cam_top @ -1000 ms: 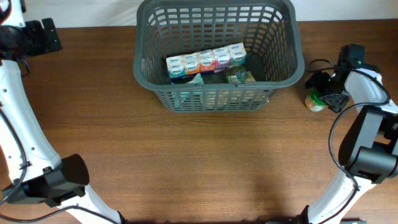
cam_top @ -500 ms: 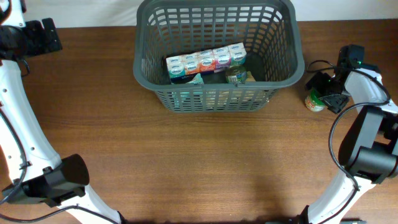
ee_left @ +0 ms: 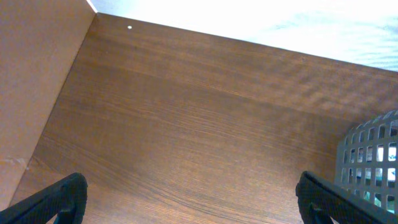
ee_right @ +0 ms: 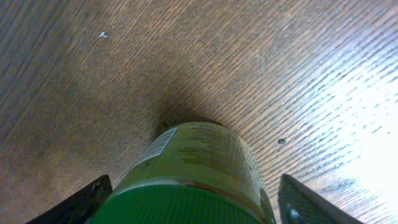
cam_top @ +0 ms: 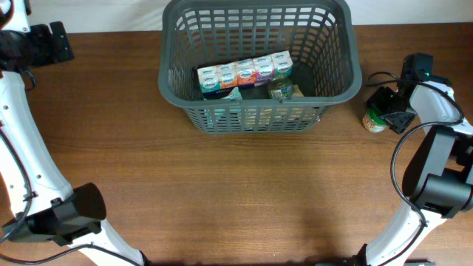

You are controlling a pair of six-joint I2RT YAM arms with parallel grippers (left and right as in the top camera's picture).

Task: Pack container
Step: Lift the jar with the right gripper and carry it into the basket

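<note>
The dark grey slotted container stands at the back middle of the table. Its corner shows in the left wrist view. Inside lie a row of small cartons and a small jar. A green-lidded jar with a pale label stands upright on the table just right of the container. My right gripper is open with a finger on each side of that jar, and a small gap shows at the right finger. My left gripper is open and empty at the far back left.
The table's back edge and a white wall run behind the container. A brown panel borders the table on the left. A black cable loops near the right arm. The arms come in from the front edge.
</note>
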